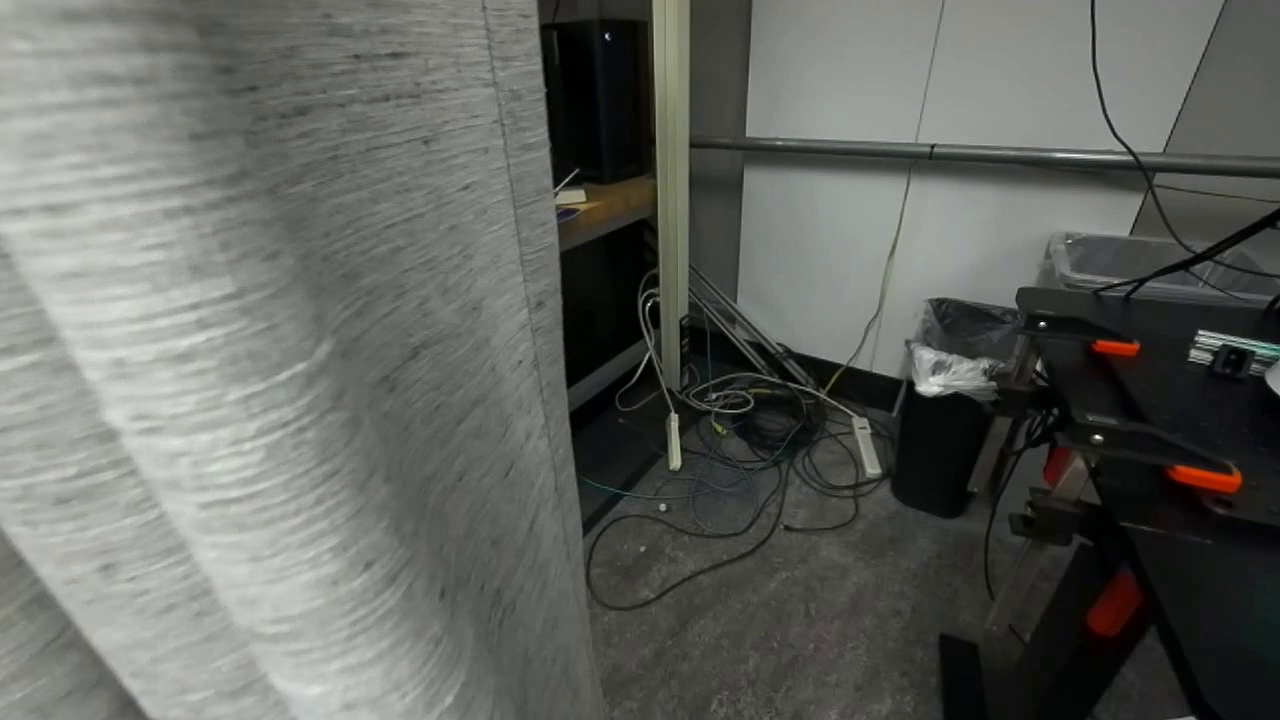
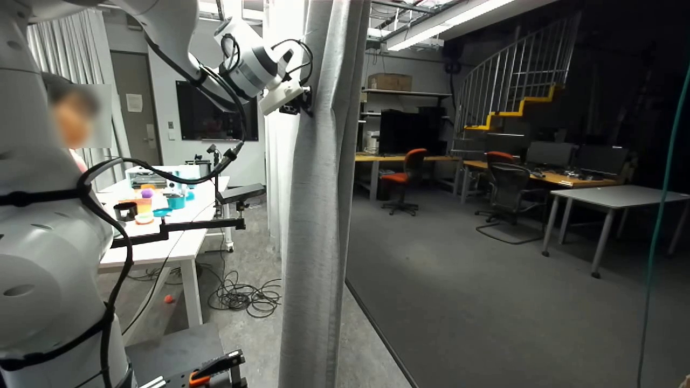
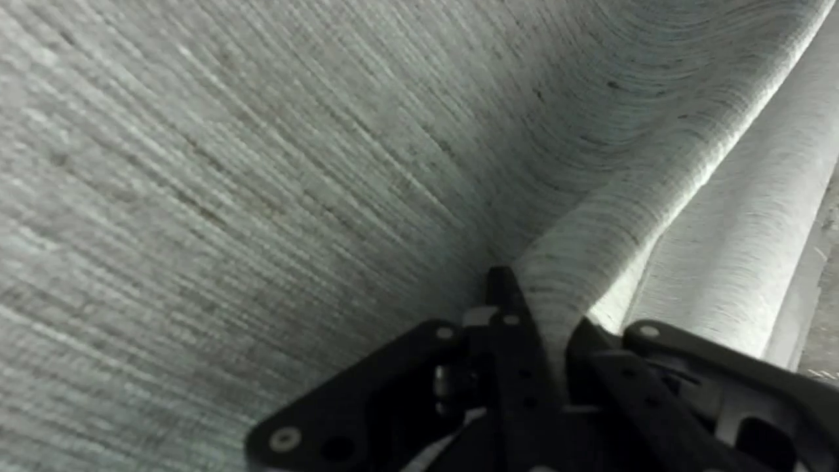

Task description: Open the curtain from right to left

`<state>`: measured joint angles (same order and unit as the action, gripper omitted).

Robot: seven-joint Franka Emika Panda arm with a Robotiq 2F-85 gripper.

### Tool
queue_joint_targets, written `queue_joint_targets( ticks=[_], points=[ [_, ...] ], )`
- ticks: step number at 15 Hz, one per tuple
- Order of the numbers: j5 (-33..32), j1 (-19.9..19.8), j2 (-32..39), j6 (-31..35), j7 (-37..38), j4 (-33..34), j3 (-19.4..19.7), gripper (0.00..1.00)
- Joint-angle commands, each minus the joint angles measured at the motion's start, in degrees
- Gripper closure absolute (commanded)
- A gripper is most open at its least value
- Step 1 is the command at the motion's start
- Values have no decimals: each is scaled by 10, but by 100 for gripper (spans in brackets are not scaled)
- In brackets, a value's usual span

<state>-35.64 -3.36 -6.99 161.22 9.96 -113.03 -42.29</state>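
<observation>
The curtain (image 1: 270, 350) is a large light grey-white woven drape. It fills the left of an exterior view, with its edge hanging beside a dark shelf. In an exterior view the curtain (image 2: 318, 226) hangs in bunched vertical folds at the middle. My gripper (image 2: 305, 101) is at the curtain's upper part there, its fingers partly hidden against the fabric. In the wrist view the curtain (image 3: 262, 164) fills most of the picture. There my gripper (image 3: 543, 298) has its two dark fingers closed around a narrow fold of the fabric, which runs down between them.
A shelf post (image 1: 672, 200), tangled cables (image 1: 760, 430), a black bin (image 1: 940, 440) and a black table with clamps (image 1: 1150, 400) stand beyond the curtain. A white table (image 2: 188, 242) with objects and a person (image 2: 73, 118) are behind the arm. Desks and chairs (image 2: 401, 175) stand farther away.
</observation>
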Motion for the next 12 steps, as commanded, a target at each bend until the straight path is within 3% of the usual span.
queue_joint_targets(
  ticks=[1, 6, 12],
  points=[
    [1, 23, 22, 36, -22, -64, -17, 100],
    [-21, 15, 18, 49, -42, -72, -25, 100],
    [-78, -7, -23, -3, -7, -89, -34, 100]
  ],
)
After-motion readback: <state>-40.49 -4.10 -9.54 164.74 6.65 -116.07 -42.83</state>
